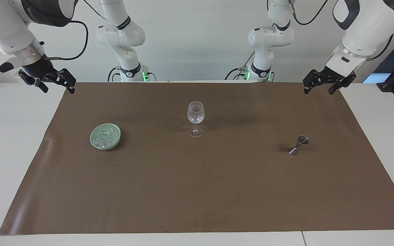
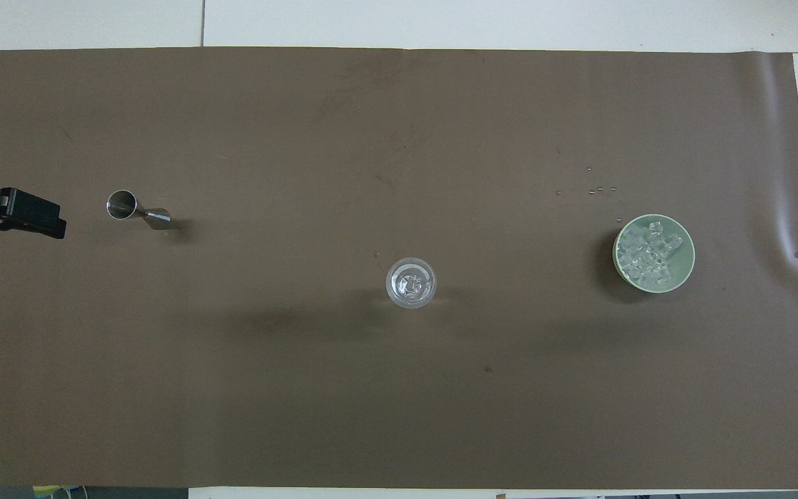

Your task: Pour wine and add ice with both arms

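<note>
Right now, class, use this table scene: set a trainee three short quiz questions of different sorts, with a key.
1. True or false: the left pincer grips the jigger.
2. What lies in the green bowl? A ice, B wine, C nothing.
3. Which thing stands nearest the robots: bowl, glass or jigger?

Key: 1 false, both pincers, the right one too, hang open and empty over the table ends. 2 A, ice. 3 glass.

White wall [image 1: 197, 41], white table [image 1: 9, 136], brown mat [image 1: 197, 191].
</note>
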Tool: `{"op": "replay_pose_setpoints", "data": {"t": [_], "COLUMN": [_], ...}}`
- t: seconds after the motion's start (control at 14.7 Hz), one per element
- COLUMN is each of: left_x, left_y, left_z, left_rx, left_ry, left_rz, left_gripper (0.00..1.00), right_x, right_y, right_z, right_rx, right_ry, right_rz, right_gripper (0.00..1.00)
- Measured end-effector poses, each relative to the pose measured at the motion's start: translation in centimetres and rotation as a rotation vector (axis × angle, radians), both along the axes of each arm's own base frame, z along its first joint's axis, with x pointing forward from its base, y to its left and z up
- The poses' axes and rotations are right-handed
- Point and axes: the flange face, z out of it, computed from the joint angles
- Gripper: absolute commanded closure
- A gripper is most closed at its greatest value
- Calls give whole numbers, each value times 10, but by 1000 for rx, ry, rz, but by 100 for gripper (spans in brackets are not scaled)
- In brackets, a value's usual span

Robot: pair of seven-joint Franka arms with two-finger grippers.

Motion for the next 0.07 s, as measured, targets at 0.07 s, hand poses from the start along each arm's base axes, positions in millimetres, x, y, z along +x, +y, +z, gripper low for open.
{"op": "replay_pose_setpoints", "data": {"t": [0.07], "left_x": [0], "left_y": [0], "left_z": [0], "left_rx": [0], "left_ry": [0], "left_rz": [0], "left_gripper": [0], "right_x": [0], "right_y": [0], "right_z": [0], "right_rx": [0], "right_ry": [0], "right_rz": [0], "right_gripper": [0]}}
